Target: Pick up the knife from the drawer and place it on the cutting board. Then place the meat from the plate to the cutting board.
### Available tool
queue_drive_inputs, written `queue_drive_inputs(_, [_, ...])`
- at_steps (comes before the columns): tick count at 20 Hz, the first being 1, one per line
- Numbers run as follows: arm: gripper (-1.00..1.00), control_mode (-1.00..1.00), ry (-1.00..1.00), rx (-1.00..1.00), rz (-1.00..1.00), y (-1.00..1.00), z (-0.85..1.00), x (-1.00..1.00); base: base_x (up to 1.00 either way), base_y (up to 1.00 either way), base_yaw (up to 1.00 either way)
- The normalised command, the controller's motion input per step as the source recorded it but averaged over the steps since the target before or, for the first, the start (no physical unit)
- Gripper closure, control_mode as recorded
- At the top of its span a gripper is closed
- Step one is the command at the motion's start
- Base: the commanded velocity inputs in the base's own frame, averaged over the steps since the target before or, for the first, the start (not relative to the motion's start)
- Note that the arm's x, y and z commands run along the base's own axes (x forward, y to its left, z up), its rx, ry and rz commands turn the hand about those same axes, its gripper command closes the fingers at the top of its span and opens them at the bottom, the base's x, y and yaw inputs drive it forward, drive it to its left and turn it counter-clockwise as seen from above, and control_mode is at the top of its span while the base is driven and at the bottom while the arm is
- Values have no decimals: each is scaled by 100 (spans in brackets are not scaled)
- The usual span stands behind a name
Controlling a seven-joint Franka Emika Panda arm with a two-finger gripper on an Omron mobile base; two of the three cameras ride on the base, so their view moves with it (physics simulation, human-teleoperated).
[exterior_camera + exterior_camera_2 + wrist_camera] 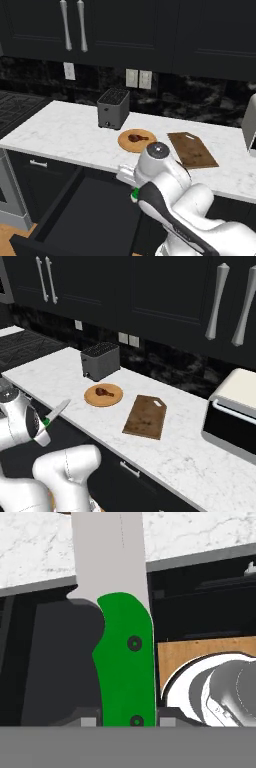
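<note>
My gripper (pixel 127 721) is shut on the knife's bright green handle (pixel 125 672), and the pale blade (pixel 110 557) points up toward the marble counter edge. In the right base view the knife (pixel 56 412) hangs in the gripper (pixel 44 428) above the open black drawer (pixel 90 210), just in front of the counter. A green bit of the handle (pixel 134 195) peeks out from behind the arm. The dark red meat (pixel 137 137) lies on the round tan plate (pixel 125 145). To the plate's right lies the bare brown cutting board (pixel 192 149).
A grey toaster (pixel 113 108) stands behind the plate. A white toaster oven (pixel 235 411) sits at the counter's right end. A stove (pixel 15 107) is at the far left. Black upper cabinets with silver handles (pixel 72 25) hang above.
</note>
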Motion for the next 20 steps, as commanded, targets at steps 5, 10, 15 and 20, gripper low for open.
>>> queue_drive_inputs(5, [100,-100,11,5,-30,-95,99,37,0,0,0])
queue_drive_inputs(10, [100,-100,16,7,-40,-100,48,50,0,0,0])
queue_drive_inputs(15, [100,-100,6,7,-36,-90,-1,35,0,0,0])
queue_drive_inputs(20, [100,-100,6,0,-14,-62,-13,39,0,0,0])
